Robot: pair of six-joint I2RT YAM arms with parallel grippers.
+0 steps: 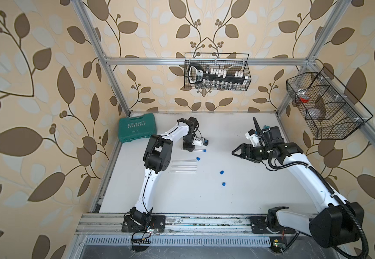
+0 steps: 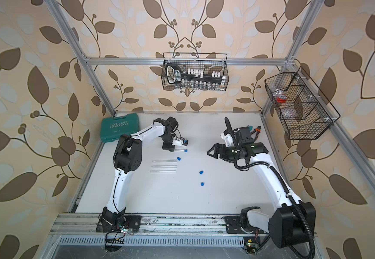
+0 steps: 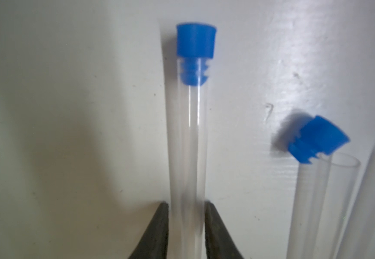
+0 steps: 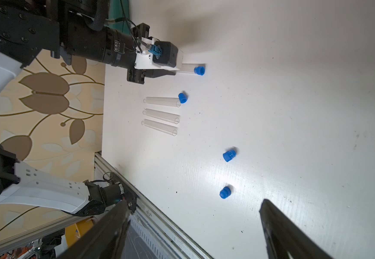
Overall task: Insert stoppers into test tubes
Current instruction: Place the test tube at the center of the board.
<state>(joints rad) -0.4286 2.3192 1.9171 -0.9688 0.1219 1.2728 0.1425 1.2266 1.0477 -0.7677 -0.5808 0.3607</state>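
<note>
On white counter [image 1: 249,190]: clear test tube [image 3: 187,145], blue plastic stopper [image 3: 196,39] seated; left pincer [image 3: 186,208] straddles it, whether clamped we cannot tell; right pincer [image 4: 194,201] spread, likely for another.

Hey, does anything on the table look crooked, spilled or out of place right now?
One loose stopper lies askew right at the mouth of an open test tube, not pushed in. The stoppered tube looks properly seated, and two other stoppers simply lie apart on the table. Nothing looks spilled or broken.
</note>
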